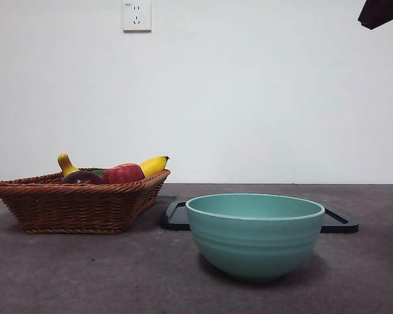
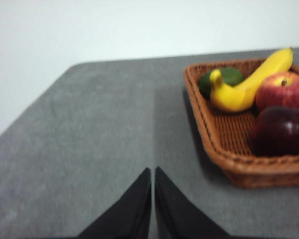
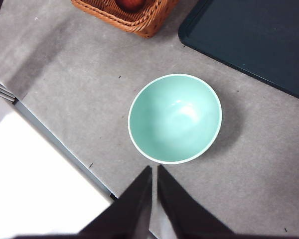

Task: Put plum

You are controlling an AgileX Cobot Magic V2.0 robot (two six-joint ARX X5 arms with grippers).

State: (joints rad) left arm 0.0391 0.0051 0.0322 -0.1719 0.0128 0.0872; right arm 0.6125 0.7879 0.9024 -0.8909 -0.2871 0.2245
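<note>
The plum (image 2: 280, 130) is dark maroon and glossy and lies in the wicker basket (image 2: 224, 149) beside a red apple (image 2: 283, 91); in the front view the plum (image 1: 82, 177) peeks over the basket (image 1: 78, 204) rim. My left gripper (image 2: 153, 172) is shut and hovers over bare table beside the basket, apart from it. My right gripper (image 3: 154, 169) is shut, high above the near rim of the empty green bowl (image 3: 175, 118). In the front view only a black arm tip (image 1: 382, 12) shows at the top right corner.
The basket also holds a yellow banana (image 2: 249, 82), a green fruit (image 2: 228, 76) and the apple (image 1: 123, 173). The green bowl (image 1: 254, 233) stands at centre front, with a dark flat tray (image 3: 254, 40) behind it. The table's edge (image 3: 60, 144) runs near the bowl.
</note>
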